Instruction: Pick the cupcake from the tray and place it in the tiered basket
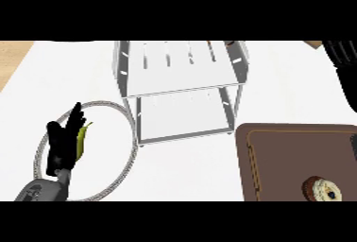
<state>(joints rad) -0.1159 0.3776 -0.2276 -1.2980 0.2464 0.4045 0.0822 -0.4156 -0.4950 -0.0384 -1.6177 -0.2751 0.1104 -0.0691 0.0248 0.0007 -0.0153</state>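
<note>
The cupcake (324,189), pale-topped in a dark wrapper, lies near the front right corner of the brown tray (293,151). The tiered basket (181,88), a white two-level metal stand, rises at the middle back, and both of its shelves are bare. My left hand (61,144) stands open at the left with its fingers up, over a round plate and far from the cupcake. A black shape at the upper right edge looks like my right hand (343,59), well above the tray and apart from the cupcake.
A round plate with a grey rim (105,106) lies at the left, just left of the basket. A yellow-green item (84,137) on it shows partly behind my left hand. White counter (188,165) stretches between plate and tray. The tray runs out of the right edge.
</note>
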